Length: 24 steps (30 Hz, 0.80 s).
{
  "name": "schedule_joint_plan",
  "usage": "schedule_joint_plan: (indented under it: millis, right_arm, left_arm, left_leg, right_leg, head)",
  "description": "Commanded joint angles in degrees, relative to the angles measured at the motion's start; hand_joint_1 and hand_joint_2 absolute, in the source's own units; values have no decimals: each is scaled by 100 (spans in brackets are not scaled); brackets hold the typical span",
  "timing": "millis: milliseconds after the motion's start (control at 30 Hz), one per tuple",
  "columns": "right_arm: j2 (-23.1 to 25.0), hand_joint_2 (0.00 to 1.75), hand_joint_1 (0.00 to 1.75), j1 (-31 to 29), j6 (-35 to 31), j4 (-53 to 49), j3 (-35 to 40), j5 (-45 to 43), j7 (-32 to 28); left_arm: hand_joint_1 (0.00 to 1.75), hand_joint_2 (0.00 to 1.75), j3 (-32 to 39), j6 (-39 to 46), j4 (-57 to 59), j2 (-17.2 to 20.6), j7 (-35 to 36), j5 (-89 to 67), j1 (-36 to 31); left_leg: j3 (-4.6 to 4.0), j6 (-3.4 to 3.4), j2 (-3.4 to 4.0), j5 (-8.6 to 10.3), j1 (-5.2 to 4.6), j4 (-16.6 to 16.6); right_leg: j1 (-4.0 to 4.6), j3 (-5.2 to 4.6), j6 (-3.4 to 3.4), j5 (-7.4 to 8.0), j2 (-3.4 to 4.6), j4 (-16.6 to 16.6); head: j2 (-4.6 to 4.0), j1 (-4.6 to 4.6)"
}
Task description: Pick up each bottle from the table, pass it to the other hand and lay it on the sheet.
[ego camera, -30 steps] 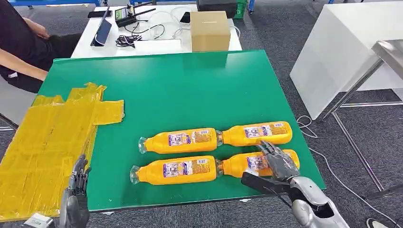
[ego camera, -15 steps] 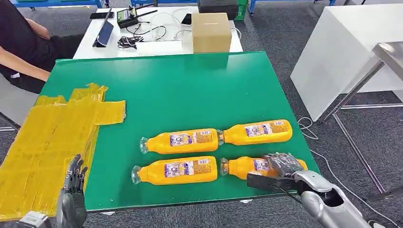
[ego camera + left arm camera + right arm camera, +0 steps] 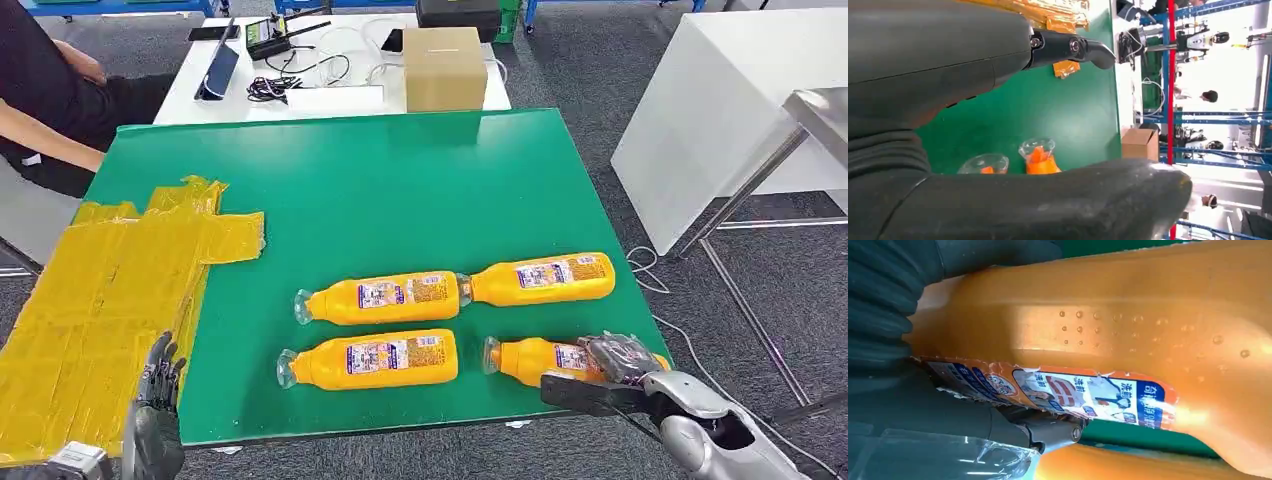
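Four orange bottles with labels lie on their sides on the green table (image 3: 380,190), in two rows. My right hand (image 3: 622,357) grips the near-right bottle (image 3: 535,358) around its thick end, close to the table's front right corner. In the right wrist view that bottle (image 3: 1128,330) lies against my fingers (image 3: 888,300). The other bottles are the near-left one (image 3: 375,360), the far-left one (image 3: 380,297) and the far-right one (image 3: 540,280). The yellow sheet (image 3: 100,290) covers the table's left side. My left hand (image 3: 158,400) hangs open at the sheet's near edge, holding nothing.
A cardboard box (image 3: 442,65) stands on a white desk behind the table, among cables and devices. A person (image 3: 40,90) sits at the far left. A white table (image 3: 720,100) and a metal frame stand to the right.
My right hand has closed over the near-right bottle and drawn it toward the table's front right corner, opening a gap to the near-left bottle. The left hand has barely moved.
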Motion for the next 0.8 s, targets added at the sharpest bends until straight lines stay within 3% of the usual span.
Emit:
schedule_joint_plan:
  millis: [33,67,167,233,367,567,800]
  right_arm:
    - [1292,175,175,780,-1662,-612,-887,-804,-583]
    - [1521,175,175,946,-2087,-1077,-1036,-698,-815]
    - [2068,175,175,1258,-2865,-2111,-1303,-364,-1152]
    - [2509,175,175,1502,-3740,-2823,-1443,292,-1365]
    - [2817,175,175,1605,-4572,-3333,-895,781,-1722]
    - [2858,175,175,604,-4234,-2515,-455,326,-1793]
    - [2827,175,175,667,-4238,-2561,-487,296,-1821]
  left_arm:
    - [0,175,239,-7,101,-97,193,296,50]
    - [0,175,351,-46,-39,-203,211,391,157]
    - [0,175,634,-178,-419,-481,273,454,383]
    - [0,175,536,-13,-726,-481,335,650,597]
    - [0,175,359,-243,-973,-481,499,1000,748]
    - [0,175,144,-492,-1044,-421,466,864,519]
    - [0,175,143,-497,-1041,-401,460,874,543]
  left_leg:
    - [2,-12,2,2,11,-10]
    - [-1,-12,6,-1,10,-9]
    - [-7,-14,19,-7,10,0]
    - [-21,-19,21,-13,10,5]
    - [-26,-15,9,-10,16,3]
    - [-30,-23,34,-9,17,-4]
    - [-18,-18,17,-4,12,-3]
  right_leg:
    - [11,18,-7,5,1,-15]
    - [10,56,-5,4,4,-13]
    - [10,45,-5,1,16,1]
    - [10,30,-8,-5,18,11]
    - [14,27,-9,-11,3,7]
    - [17,19,-11,1,27,0]
    - [10,5,-13,-4,10,0]
  head:
    - [0,2]
    - [0,-2]
    - [0,0]
    - [0,-5]
    - [0,-2]
    - [0,-2]
    - [0,0]
